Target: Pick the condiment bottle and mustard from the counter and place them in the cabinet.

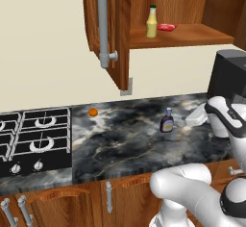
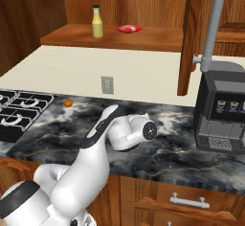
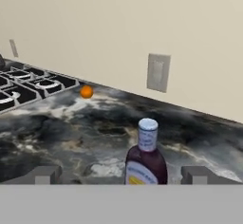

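The gripper (image 3: pixel 122 174) is seen spread wide, unclenched, level with the condiment bottle (image 3: pixel 145 156) standing upright on the counter (image 1: pixel 125 144); the mustard (image 1: pixel 152 22) is already shelved in the cabinet (image 1: pixel 192 34).

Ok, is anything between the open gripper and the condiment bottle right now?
Nothing visible. In the hand view the condiment bottle stands upright on the counter directly ahead of the open gripper, between its fingertips' lines. The orange ball sits well beyond, by the stove.

arm (image 1: pixel 192 185): glossy white, rounded links | joints: dark bands
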Available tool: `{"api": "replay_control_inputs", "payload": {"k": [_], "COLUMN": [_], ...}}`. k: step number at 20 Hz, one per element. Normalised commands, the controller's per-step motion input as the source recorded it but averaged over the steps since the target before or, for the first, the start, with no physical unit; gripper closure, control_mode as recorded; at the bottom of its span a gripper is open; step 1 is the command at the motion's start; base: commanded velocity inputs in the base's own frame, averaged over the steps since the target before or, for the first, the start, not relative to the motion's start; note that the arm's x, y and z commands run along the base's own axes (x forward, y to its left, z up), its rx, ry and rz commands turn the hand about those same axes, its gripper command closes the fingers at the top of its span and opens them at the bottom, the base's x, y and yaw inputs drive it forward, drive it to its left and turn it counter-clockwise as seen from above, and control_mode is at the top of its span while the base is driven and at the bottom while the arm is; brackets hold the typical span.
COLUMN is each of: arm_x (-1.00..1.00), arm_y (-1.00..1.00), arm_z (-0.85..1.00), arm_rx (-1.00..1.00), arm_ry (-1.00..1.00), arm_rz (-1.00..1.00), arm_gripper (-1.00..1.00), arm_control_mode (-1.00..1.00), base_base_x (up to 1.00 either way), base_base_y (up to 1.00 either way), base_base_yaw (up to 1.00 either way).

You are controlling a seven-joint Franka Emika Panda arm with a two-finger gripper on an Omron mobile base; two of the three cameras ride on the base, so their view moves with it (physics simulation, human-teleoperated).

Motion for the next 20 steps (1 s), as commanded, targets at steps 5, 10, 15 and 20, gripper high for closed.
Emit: {"api": "replay_control_inputs", "payload": {"k": [5, 10, 15, 20], "arm_x": [0.0, 0.01, 0.29, 0.38], "arm_y": [-0.01, 0.01, 0.06, 0.05], "arm_z": [-0.03, 0.0, -0.03, -0.1], "arm_rx": [0.11, 0.01, 0.05, 0.04], "arm_ry": [0.02, 0.0, 0.02, 0.03], "arm_rz": [0.04, 0.0, 0.01, 0.04], "arm_gripper": [-1.0, -1.0, -1.0, -1.0], "arm_control_mode": [-1.0, -1.0, -1.0, -1.0], "base_base_x": [0.0, 0.0, 0.0, 0.0], "base_base_y": [0.0, 0.0, 0.0, 0.0], "base_base_yaw": [0.0, 0.0, 0.0, 0.0]}}
